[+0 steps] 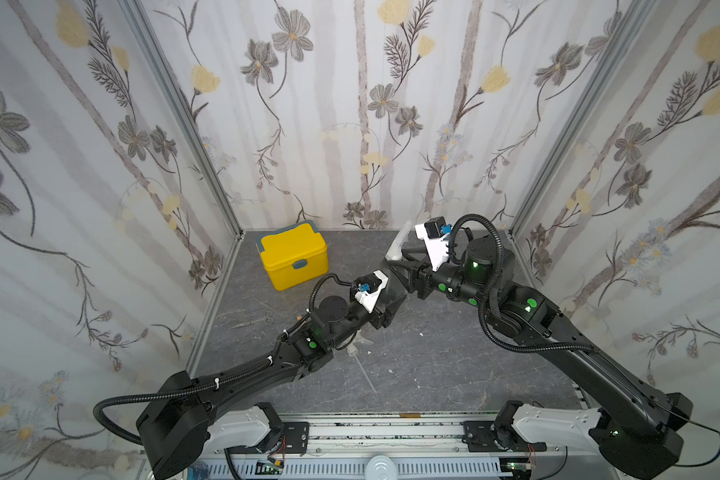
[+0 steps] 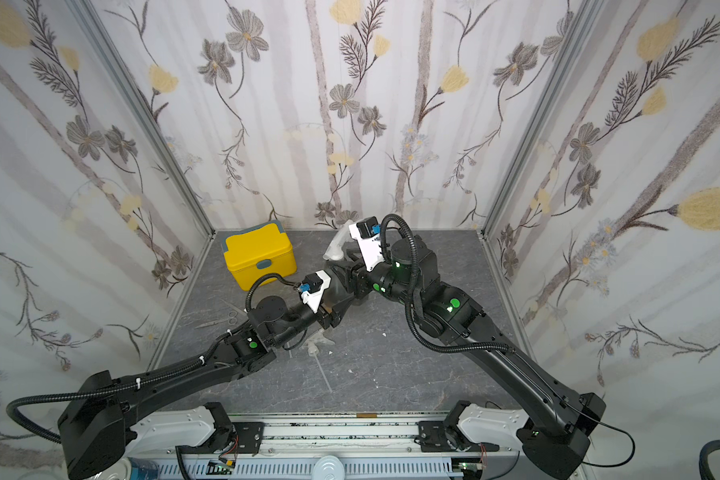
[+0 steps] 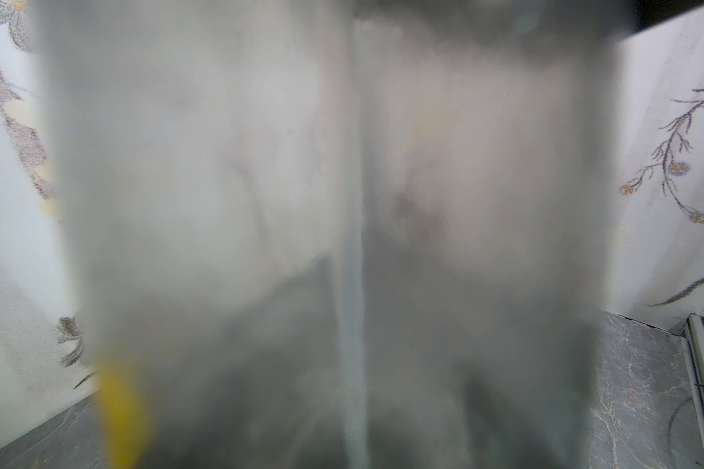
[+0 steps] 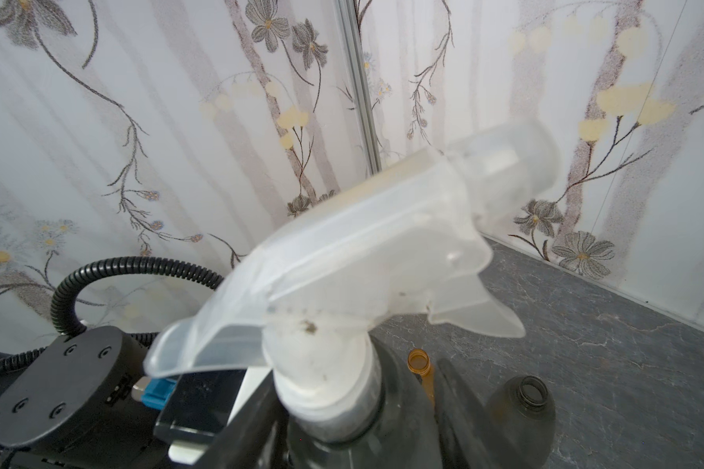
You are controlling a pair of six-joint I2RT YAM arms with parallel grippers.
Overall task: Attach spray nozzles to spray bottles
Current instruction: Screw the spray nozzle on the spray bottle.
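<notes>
Your left end effector (image 1: 395, 284) pinches the grey bottle (image 3: 342, 203) — right end effector (image 4: 354, 392) straddles its clear nozzle (image 4: 362, 251), grip you can't tell.

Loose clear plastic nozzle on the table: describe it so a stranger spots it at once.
From the yellow lidded plastic box at the far left of the grey stone-patterned table, come forward past the small metal scissors. The clear plastic trigger nozzle lies flat beside the left arm, thin dip tube trailing forward. The other clear-whitish nozzle sits raised on a smoky grey translucent bottle.
</notes>
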